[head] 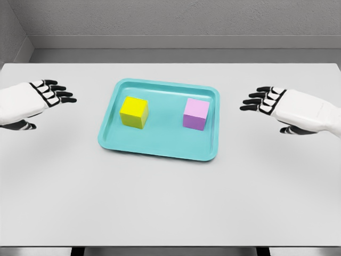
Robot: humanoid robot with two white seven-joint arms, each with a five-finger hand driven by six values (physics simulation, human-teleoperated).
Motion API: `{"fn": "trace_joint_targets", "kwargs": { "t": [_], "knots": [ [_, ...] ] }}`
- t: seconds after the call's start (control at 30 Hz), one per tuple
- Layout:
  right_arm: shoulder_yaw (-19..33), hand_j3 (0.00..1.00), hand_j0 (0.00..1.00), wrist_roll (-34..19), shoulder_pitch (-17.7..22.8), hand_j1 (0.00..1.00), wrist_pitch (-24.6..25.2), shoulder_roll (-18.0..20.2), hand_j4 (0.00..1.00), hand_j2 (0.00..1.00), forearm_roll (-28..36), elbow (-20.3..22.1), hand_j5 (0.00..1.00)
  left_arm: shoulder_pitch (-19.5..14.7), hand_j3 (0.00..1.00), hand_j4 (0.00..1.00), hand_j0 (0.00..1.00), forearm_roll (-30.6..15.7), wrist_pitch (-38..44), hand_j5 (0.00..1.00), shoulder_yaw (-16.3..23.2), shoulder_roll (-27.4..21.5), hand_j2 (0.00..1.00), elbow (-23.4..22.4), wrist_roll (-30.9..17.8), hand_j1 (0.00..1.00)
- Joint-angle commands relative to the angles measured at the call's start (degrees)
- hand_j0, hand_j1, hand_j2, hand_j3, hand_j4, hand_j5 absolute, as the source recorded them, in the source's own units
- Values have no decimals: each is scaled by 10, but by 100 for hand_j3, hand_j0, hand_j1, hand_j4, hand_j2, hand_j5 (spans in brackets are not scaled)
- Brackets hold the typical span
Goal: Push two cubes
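Cubes sat apart inside a teal tray [160,146] at the middle of the white desk [170,202]: a yellow cube [134,112] toward the tray's left side and a pink cube [195,114] toward its right. Neither touched the tray's rim. The left hand [40,98] hovered well left of the tray, fingers spread and empty, pointing inward. The right hand [277,104] hovered well right of it, fingers likewise relaxed and holding nothing.

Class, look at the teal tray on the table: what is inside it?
Inside the teal tray sit a yellow cube and a pink cube, apart. The tray floor directly beneath each cube is hidden.
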State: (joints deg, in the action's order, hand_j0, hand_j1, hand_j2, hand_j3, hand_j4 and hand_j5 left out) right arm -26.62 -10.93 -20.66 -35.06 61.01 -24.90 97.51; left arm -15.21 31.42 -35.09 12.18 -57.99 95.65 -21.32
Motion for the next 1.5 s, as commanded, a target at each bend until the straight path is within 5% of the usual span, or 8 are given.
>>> {"fn": "trace_joint_targets", "kwargs": {
  "t": [0.0,0.17,0.27,0.47,0.53,0.67,0.9,1.47],
  "knots": [
    [-7,100,100,-1,-1,100,1,3,100,100,-3,0,100,0,100,100,100,16,1,100,1,5,100,2,-3,100],
    [-3,100,100,58,-28,100,1,-3,100,100,24,-12,100,-8,88,88,88,55,1,88,1,29,88,-3,-3,88],
    [-1,100,100,-123,-82,100,1,-12,100,100,-11,-21,100,-19,87,87,87,79,1,87,8,49,87,-5,-3,87],
    [-5,100,100,-170,-127,100,1,-65,100,100,-101,-23,100,-73,82,82,82,109,1,82,68,78,82,-24,-20,82],
    [-7,99,99,-240,-174,99,1,-110,99,99,-95,-83,99,-96,79,79,79,120,1,79,97,80,79,-26,-20,79],
    [-39,76,76,-241,-195,76,1,-139,76,76,-96,-105,76,-139,79,79,79,124,1,79,150,80,79,-36,-27,79],
    [-36,64,64,-241,-196,64,1,-199,64,64,-94,-130,64,-226,80,80,80,124,1,80,247,81,80,-93,-49,80],
    [-82,52,52,-241,-192,52,1,-244,52,52,-122,-178,52,-270,80,80,80,132,1,80,275,126,80,-162,-62,80]
  ]
}}
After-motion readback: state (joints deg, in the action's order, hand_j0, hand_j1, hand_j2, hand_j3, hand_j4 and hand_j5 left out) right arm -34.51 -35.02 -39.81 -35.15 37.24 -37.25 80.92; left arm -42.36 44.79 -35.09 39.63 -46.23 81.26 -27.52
